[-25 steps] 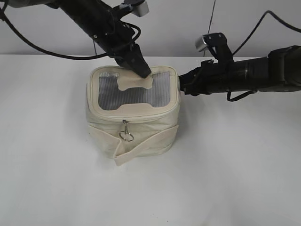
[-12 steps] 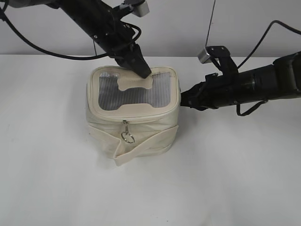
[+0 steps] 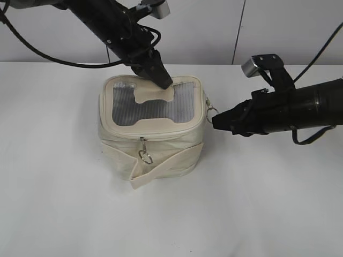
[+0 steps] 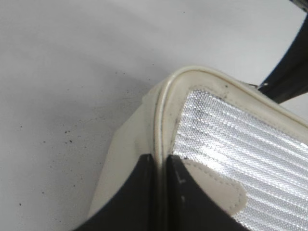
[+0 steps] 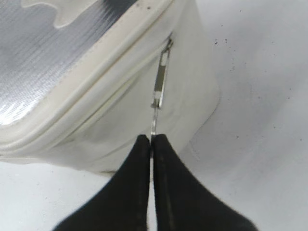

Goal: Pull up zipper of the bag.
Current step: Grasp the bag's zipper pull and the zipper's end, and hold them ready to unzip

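Note:
The cream bag [image 3: 153,144] stands on the white table, its grey mesh top [image 3: 153,104] facing up. My left gripper [image 3: 163,83] is shut on the bag's back top rim [image 4: 161,120], pinching the piping between its fingers. My right gripper [image 3: 215,122] is at the bag's right side, shut on a silver zipper pull [image 5: 161,79] whose ring end sits between the fingertips [image 5: 142,144]. The pull is stretched taut from the zip track [image 5: 96,106]. A second silver pull with a ring [image 3: 144,154] hangs loose on the bag's front, above the wide strap [image 3: 161,163].
The white table [image 3: 268,203] spreads around the bag, with a pale wall behind. Black cables trail from both arms at the top of the exterior view.
My right gripper has moved forward and slightly to the right, along the bag's side, pulling the side zipper pull out taut. The left gripper and the bag have stayed put.

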You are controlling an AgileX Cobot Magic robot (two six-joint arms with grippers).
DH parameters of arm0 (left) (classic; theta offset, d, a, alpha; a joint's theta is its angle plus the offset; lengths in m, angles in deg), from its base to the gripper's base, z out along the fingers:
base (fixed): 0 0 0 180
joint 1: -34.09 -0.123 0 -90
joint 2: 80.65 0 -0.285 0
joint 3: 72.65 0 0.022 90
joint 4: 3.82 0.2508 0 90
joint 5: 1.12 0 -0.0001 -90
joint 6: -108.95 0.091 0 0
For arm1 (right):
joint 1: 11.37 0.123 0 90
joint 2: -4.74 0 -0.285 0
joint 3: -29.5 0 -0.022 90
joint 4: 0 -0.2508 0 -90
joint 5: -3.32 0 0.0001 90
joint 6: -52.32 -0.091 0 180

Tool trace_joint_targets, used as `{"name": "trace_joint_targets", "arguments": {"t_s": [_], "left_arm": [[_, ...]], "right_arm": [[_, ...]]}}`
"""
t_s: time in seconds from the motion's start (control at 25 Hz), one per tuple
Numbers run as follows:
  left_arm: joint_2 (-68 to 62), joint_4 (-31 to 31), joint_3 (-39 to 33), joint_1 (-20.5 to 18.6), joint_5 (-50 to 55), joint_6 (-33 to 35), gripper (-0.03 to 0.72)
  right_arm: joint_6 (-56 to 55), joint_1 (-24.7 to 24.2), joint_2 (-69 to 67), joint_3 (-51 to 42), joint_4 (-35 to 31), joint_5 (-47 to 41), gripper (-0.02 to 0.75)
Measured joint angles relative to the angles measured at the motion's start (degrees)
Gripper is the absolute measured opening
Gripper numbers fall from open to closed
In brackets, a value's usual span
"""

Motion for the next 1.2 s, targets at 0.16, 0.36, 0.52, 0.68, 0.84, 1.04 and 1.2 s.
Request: {"name": "trace_joint_targets", "arguments": {"t_s": [0.16,0.36,0.52,0.68,0.84,1.04,1.2], "left_arm": [[0.0,0.0,0.0,0.0,0.0,-0.6,0.044],[0.0,-0.1,0.0,0.0,-0.1,-2.0,0.044],[0.0,-0.1,0.0,0.1,-0.4,-3.6,0.044],[0.0,-0.1,0.0,0.4,-1.6,-8.3,0.043],[0.0,-0.2,0.0,0.9,-2.2,-10.5,0.043],[0.0,0.3,0.0,2.1,-2.7,-11.4,0.043],[0.1,0.2,0.0,2.2,-2.4,-12.9,0.043]], "right_arm": [[-0.1,-0.1,4.5,-4.3,0.0,-0.4,0.011],[-0.6,-0.1,8.3,-9.4,-0.2,-2.9,0.011],[-1.1,0.4,11.3,-12.8,-0.3,-7.6,0.011],[-2.2,6.6,12.2,-13.1,-1.9,-7.3,0.011],[-2.3,17.8,10.9,-10.4,-6.2,-1.6,0.012],[-3.2,29.0,4.3,-1.4,-9.6,5.7,0.014],[-9.5,31.0,1.0,2.0,-9.0,8.5,0.025]]}}
